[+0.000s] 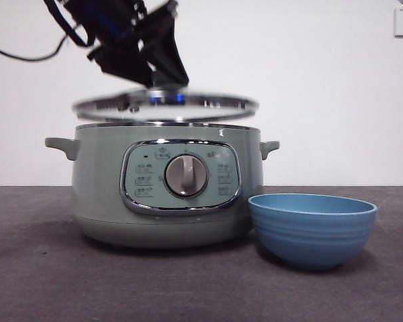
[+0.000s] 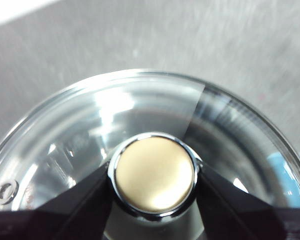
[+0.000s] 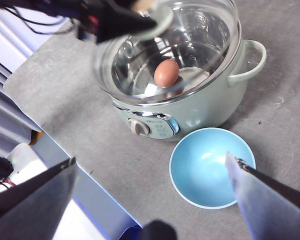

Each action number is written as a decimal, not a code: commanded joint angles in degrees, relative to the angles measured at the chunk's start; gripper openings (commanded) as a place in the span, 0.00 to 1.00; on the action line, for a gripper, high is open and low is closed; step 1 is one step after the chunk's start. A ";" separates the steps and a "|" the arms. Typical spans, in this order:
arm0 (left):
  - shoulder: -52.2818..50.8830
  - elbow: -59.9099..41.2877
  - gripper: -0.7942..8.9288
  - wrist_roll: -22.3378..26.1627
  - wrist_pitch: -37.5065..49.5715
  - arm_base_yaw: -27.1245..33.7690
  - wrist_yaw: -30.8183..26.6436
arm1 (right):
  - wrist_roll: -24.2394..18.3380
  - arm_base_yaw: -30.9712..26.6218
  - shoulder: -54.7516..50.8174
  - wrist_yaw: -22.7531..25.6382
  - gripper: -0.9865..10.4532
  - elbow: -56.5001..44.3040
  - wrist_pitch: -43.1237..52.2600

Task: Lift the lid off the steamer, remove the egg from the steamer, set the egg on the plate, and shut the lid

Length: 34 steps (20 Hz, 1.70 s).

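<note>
1. The left gripper (image 2: pixel 154 175) has its two black jaws closed on the knob (image 2: pixel 154 174) of the lid (image 2: pixel 80 135), one jaw pressed to each side of the knob's chrome collar. In the front view this gripper (image 1: pixel 154 77) comes down dark from the upper left and meets the lid at its centre.

2. The lid (image 1: pixel 164 106) hangs level just above the steamer (image 1: pixel 101 181), a narrow gap showing between its metal rim and the pot's rim. It does not rest on the pot.

3. From the right wrist view the lid (image 3: pixel 200 45) covers most of the steamer (image 3: pixel 215 107) mouth. The egg (image 3: pixel 166 73), brown, lies inside the pot on the pale inner tray and is seen through the glass, directly under the held lid.

4. The right gripper (image 3: pixel 150 180) is spread wide and holds nothing. It hovers high over the near part of the table (image 3: pixel 115 165), above the plate (image 3: pixel 202 172) and well apart from both it and the pot.

5. The plate (image 1: pixel 312 228) is a blue bowl standing just right of the steamer and slightly nearer the front camera, close to the pot's lower wall; whether the two touch cannot be told. It is empty.

6. The steamer sits upright on the dark grey table (image 1: pixel 40 268), its control panel and dial (image 1: pixel 186 176) facing the front camera, one small handle on each side.
</note>
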 commanded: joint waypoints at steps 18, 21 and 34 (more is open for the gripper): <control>-45.40 0.20 0.07 -4.81 -28.59 -0.15 -9.03 | 8.09 13.79 23.74 9.33 0.53 11.30 14.80; -50.03 0.20 0.07 -6.27 -33.22 -0.15 -10.54 | 8.02 18.95 34.03 14.21 0.53 18.64 14.82; -53.92 0.20 0.07 -5.70 -38.10 -0.15 -10.56 | 7.04 28.13 66.84 27.28 0.53 37.86 13.57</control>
